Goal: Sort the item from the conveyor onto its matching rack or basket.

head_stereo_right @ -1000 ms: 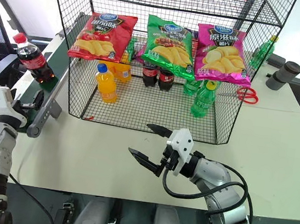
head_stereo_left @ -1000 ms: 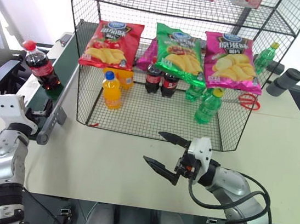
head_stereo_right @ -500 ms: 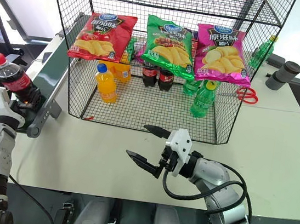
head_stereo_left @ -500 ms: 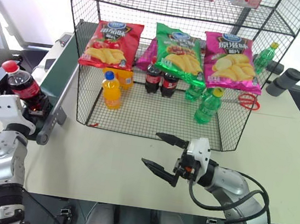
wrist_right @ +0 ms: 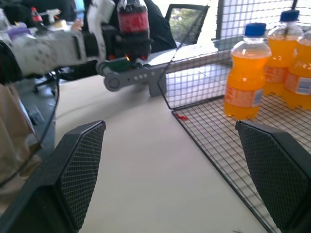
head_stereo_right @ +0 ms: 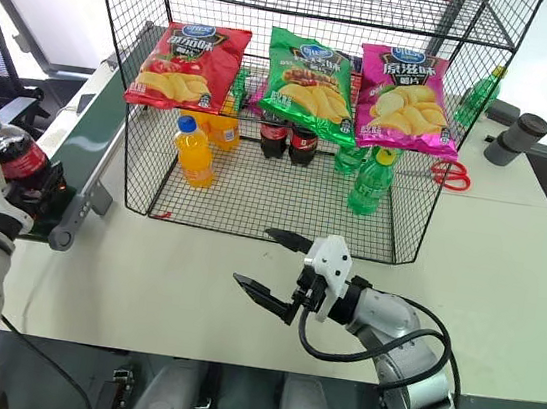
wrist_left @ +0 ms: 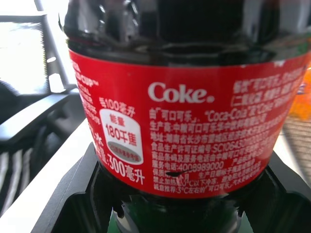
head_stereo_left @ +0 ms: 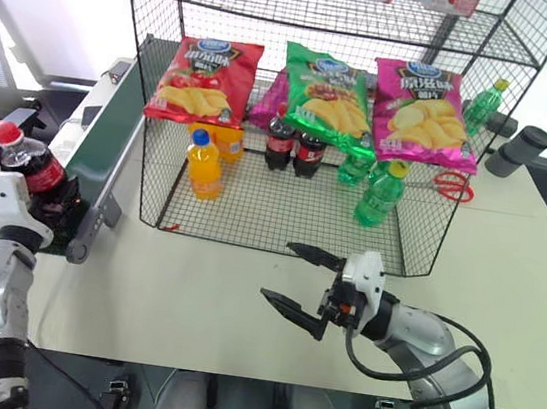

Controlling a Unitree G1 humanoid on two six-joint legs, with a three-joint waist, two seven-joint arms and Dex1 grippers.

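Note:
The item, a small cola bottle point(head_stereo_left: 34, 166) with a red cap and red label, leans a little at the near end of the dark green conveyor point(head_stereo_left: 111, 133). My left gripper point(head_stereo_left: 50, 199) is shut on its lower body. In the left wrist view the bottle point(wrist_left: 184, 121) stands close up, with a black finger hugging each side of its base. My right gripper point(head_stereo_left: 280, 271) hovers open and holds nothing, over the table in front of the black wire rack point(head_stereo_left: 273, 210). The right wrist view looks across the table past its spread fingertips point(wrist_right: 80, 165) toward the held bottle point(wrist_right: 132, 22).
Red, green and pink chip bags point(head_stereo_left: 329, 91) hang on the rack. Its bottom tier holds orange-drink bottles point(head_stereo_left: 204, 165), cola bottles point(head_stereo_left: 296, 147) and green bottles point(head_stereo_left: 381, 193). Red scissors point(head_stereo_left: 453, 185) and a grey cylinder point(head_stereo_left: 518, 149) lie at the back right.
The cola bottle rode down the belt to its near end. My left gripper shut on it and rose slightly. The right arm stayed still.

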